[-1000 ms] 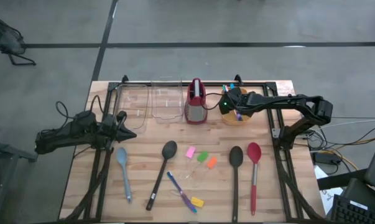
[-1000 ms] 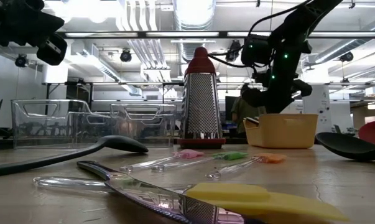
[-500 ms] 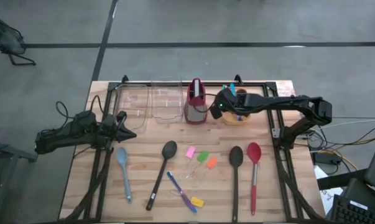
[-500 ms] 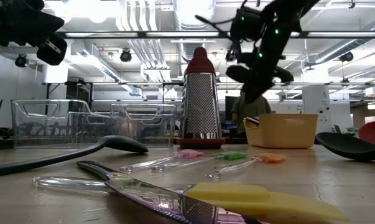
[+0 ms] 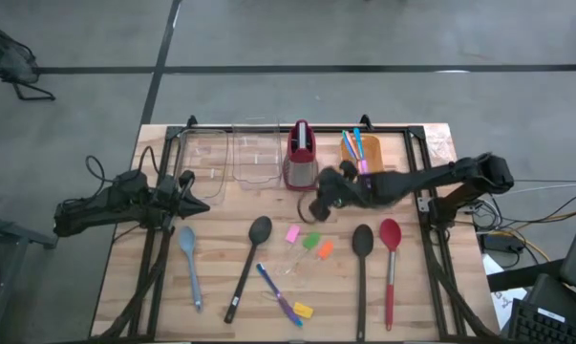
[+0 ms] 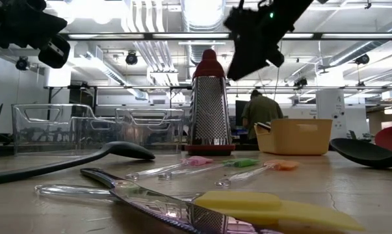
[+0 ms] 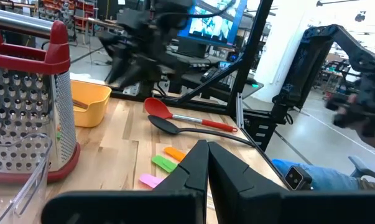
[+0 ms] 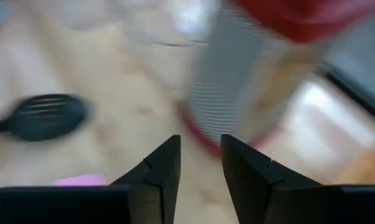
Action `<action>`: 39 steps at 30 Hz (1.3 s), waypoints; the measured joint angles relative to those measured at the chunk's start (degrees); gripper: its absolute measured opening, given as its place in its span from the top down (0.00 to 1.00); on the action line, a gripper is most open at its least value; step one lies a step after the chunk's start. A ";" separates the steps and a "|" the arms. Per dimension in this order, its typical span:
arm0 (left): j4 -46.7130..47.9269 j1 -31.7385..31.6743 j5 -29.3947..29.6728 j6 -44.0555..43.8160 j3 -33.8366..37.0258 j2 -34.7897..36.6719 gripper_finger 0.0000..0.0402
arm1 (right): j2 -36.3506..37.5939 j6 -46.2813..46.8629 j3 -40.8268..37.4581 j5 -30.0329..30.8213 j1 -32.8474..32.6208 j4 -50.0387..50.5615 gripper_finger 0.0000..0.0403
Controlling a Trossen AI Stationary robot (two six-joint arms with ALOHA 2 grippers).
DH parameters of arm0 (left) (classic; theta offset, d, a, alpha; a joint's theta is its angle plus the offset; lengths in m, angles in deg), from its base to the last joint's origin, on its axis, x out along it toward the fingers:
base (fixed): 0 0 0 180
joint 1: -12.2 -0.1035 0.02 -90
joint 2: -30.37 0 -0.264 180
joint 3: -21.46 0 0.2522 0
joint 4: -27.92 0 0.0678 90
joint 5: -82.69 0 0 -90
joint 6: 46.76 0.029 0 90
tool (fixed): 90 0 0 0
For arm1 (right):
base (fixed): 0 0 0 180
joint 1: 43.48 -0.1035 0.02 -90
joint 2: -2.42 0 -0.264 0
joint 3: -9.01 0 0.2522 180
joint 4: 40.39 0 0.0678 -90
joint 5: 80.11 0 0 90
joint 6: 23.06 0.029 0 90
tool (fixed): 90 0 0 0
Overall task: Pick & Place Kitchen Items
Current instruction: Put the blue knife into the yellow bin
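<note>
My right gripper (image 5: 316, 208) hangs open and empty above the table just in front of the red-and-grey grater (image 5: 301, 158); its wrist view shows the gap (image 8: 199, 163) between the fingers. Below and near it lie small clear-handled utensils with pink, green and orange heads (image 5: 325, 249). Flat on the table are a grey-blue spoon (image 5: 188, 263), two black spoons (image 5: 247, 266) (image 5: 362, 272), a red spoon (image 5: 391, 260), blue cutlery (image 5: 276, 290) and a clear-handled utensil with a yellow head (image 5: 303, 310). My left gripper (image 5: 203, 203) waits shut at the left side.
An orange bin (image 5: 349, 175) at the back holds blue and pink cutlery (image 5: 358, 145). Two clear bins (image 5: 207, 158) (image 5: 255, 158) stand left of the grater. A person (image 6: 259, 114) stands in the room behind the table.
My right gripper has swung away from the orange bin toward the table's left and near edge, rising and tipping as it went. It now hangs in front of the grater, over the small utensils. The cutlery in the bin now shows uncovered.
</note>
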 joint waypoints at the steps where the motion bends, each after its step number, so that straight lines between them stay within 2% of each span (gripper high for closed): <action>1: 0.01 0.00 0.01 0.02 0.00 0.00 0.97 | -0.05 -0.01 -0.62 -0.05 -1.60 -2.76 0.70; 7: -0.01 -0.01 0.01 0.00 0.00 0.00 0.97 | -3.37 -0.23 -1.00 -2.11 -10.09 -12.46 0.68; 12: 0.10 0.00 -0.01 0.00 0.02 -0.06 0.97 | -10.62 0.44 4.39 -2.46 -14.20 -12.42 0.70; 15: 0.18 -0.01 -0.01 0.00 0.02 -0.07 0.97 | -15.65 1.20 9.36 -4.91 -15.56 -12.43 0.72; 19: 0.29 -0.01 -0.01 0.00 0.02 -0.07 0.97 | -21.65 0.87 16.51 -7.87 -17.05 -7.85 0.74; 24: 0.27 -0.01 0.01 0.00 0.02 -0.07 0.97 | -28.18 4.73 25.13 -9.65 -18.70 -0.94 0.77; 27: 0.25 -0.01 0.01 0.00 0.02 -0.07 0.97 | -32.66 5.91 30.53 -12.85 -19.73 1.03 0.76; 30: 0.30 0.00 -0.01 0.01 0.02 -0.07 0.97 | -36.70 6.80 35.99 -15.41 -20.58 4.31 0.72; 39: 0.30 0.00 0.01 0.01 0.02 -0.07 0.97 | -48.31 9.44 51.45 -15.94 -21.30 17.40 0.54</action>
